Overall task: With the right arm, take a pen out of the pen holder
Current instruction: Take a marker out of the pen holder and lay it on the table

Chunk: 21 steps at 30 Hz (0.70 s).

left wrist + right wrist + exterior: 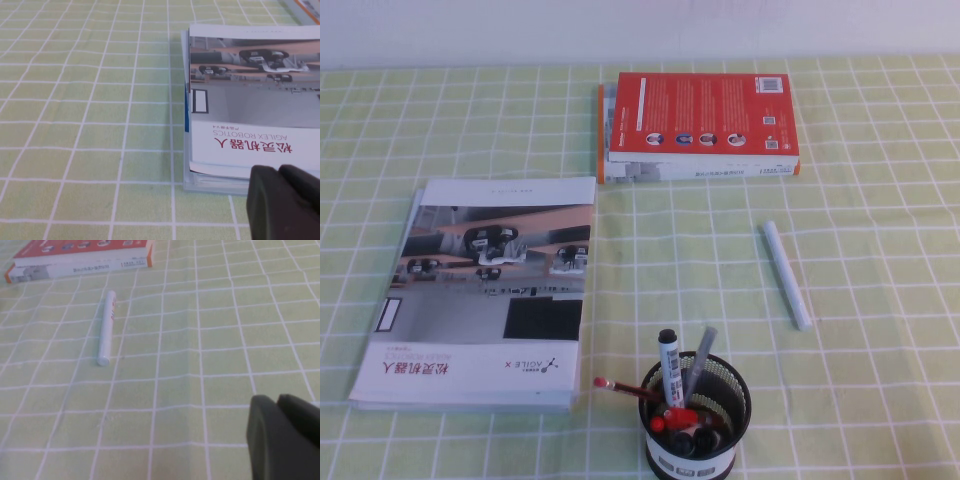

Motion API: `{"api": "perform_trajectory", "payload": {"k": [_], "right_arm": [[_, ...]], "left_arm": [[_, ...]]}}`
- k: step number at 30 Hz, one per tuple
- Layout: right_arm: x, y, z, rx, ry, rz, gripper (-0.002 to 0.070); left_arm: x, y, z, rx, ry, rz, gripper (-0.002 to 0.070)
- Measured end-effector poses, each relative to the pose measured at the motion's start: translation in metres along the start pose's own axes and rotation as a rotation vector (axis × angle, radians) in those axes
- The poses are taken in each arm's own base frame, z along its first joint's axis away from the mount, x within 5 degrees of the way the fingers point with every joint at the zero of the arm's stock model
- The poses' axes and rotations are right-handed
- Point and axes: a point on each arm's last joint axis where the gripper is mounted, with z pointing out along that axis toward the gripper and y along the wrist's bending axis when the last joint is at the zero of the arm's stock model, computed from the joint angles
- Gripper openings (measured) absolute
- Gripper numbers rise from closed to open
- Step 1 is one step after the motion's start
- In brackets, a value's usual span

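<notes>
A black mesh pen holder (695,462) stands at the table's near edge, a little right of the middle. It holds a black marker (670,365), a grey pen (700,360), a red pencil (620,387) and some red and black pieces. A white pen (787,274) (106,327) lies loose on the cloth, right of centre. Neither arm shows in the high view. My right gripper (277,402) is shut on nothing, low over bare cloth and well apart from the white pen. My left gripper (278,172) is shut too, hanging by the near corner of the magazine.
A large AgileX magazine (485,290) (255,100) lies flat on the left. A stack of books with a red book (700,125) (80,255) on top sits at the back centre. A green checked cloth (880,400) covers the table.
</notes>
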Motion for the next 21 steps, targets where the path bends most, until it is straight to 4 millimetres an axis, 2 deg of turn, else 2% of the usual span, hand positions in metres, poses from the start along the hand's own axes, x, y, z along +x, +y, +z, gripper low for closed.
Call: {"api": "perform_trajectory", "payload": {"k": [12, 21], "right_arm": [[-0.019, 0.004, -0.002, -0.076, -0.207, 0.287, -0.0013], [-0.024, 0.004, -0.003, -0.102, -0.248, 0.418, -0.0013]], "left_arm": [[0.000, 0.000, 0.000, 0.000, 0.000, 0.000, -0.0005], [0.000, 0.000, 0.000, 0.000, 0.000, 0.000, -0.0005]]}}
